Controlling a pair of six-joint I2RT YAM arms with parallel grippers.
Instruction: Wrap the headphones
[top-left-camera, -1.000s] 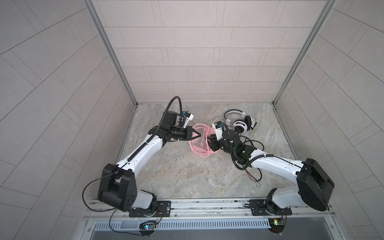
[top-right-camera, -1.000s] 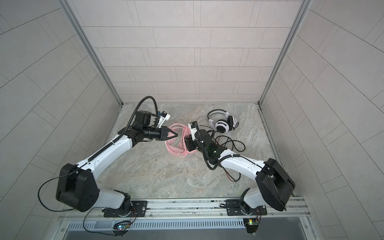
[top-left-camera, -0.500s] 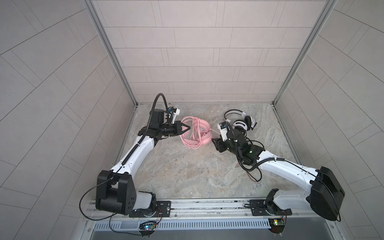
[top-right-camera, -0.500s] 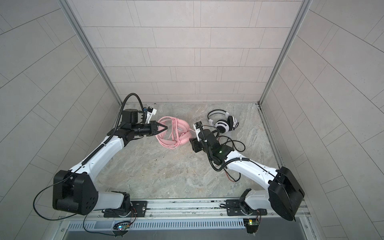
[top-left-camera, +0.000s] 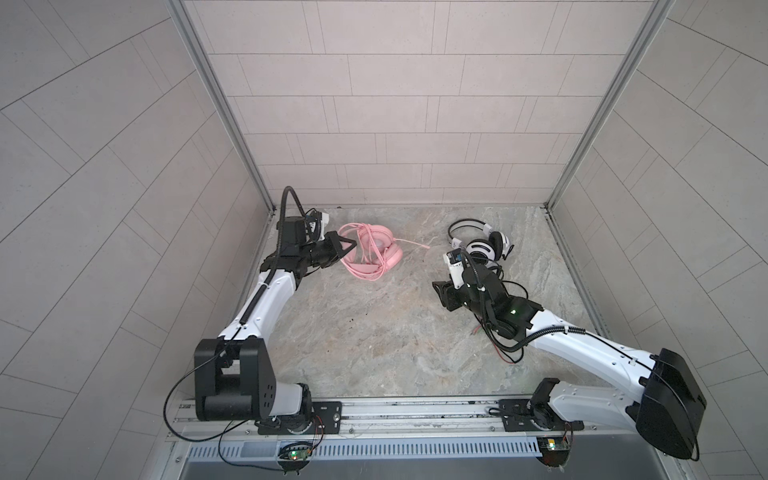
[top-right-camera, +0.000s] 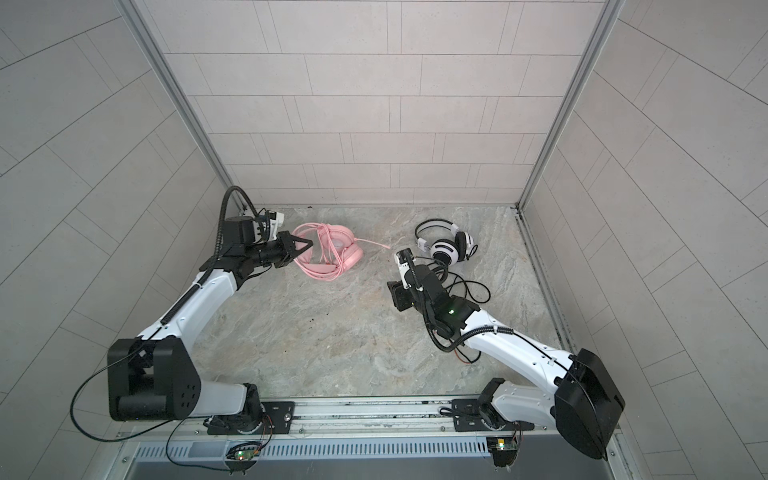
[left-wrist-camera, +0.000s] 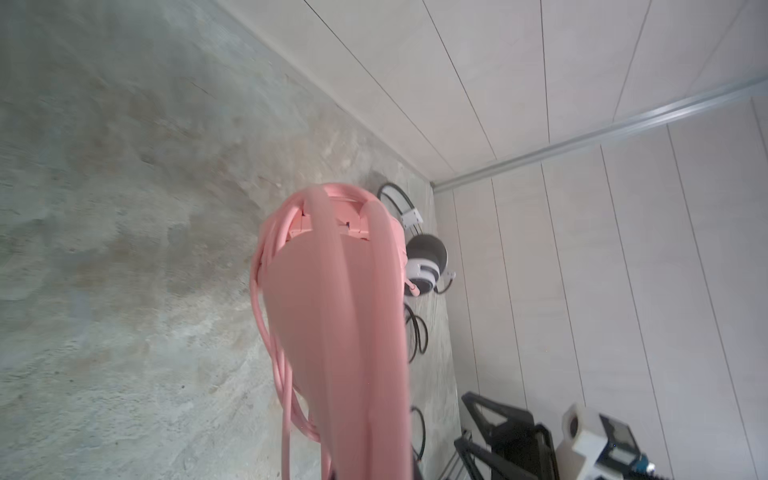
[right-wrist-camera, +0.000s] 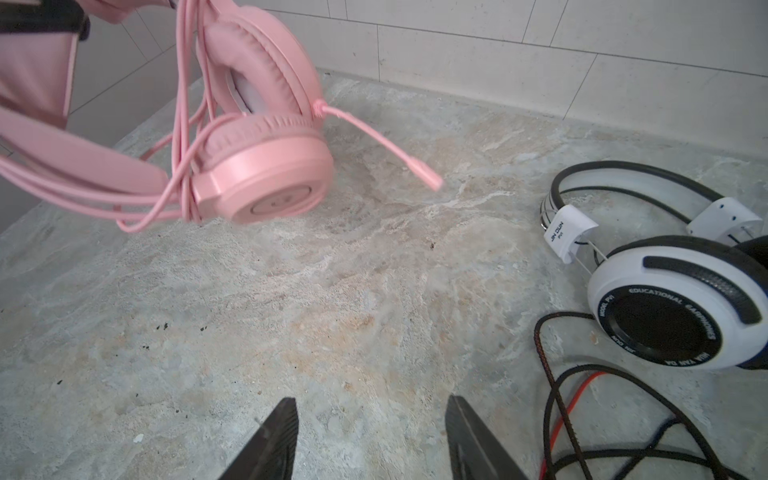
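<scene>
Gripping pink headset at eleven o'clock in clamped left claw; hovering right claw apart, empty, near white headset.

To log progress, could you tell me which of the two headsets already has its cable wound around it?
The pink headset, gripped by the left tool; the white-and-black headset has its cable loose on the table.

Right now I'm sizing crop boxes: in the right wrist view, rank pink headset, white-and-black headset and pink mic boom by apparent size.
1. pink headset
2. white-and-black headset; both run off frame, so these two are unsure
3. pink mic boom, clearly smallest
</scene>
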